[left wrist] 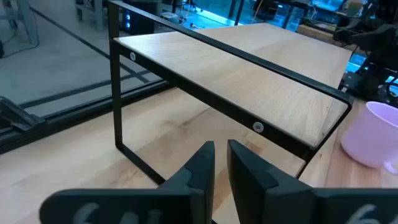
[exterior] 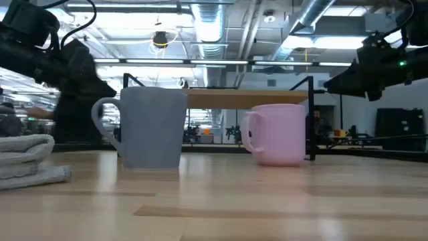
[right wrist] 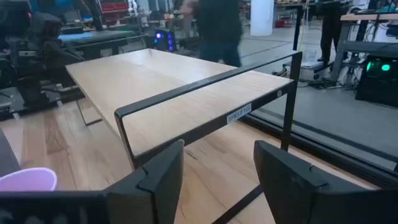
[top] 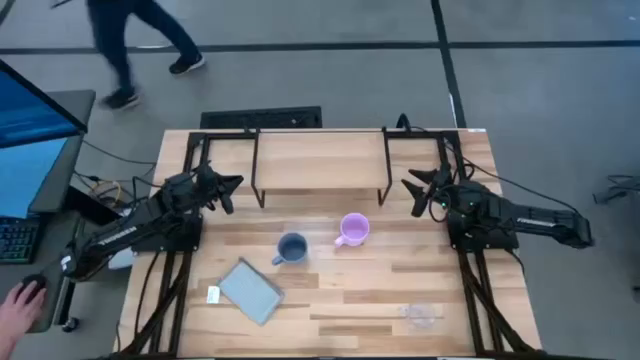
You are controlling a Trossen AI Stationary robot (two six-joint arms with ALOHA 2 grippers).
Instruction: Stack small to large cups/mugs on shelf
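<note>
Two tools, both empty, parked at the shelf (top: 320, 160) ends. My left tool (top: 228, 190), fingers nearly together, sits off its left end. Grey-blue mug (top: 291, 248) and pink-lilac mug (top: 353, 230) stand between my tools, nearer me than the shelf; glass cup (top: 421, 315) well in front of my right tool (top: 418, 190), which is about half open. Judgement: nothing stacked yet; shelf top bare.

The pink mug (left wrist: 373, 134) (left wrist view) is cut off at the edge.
</note>
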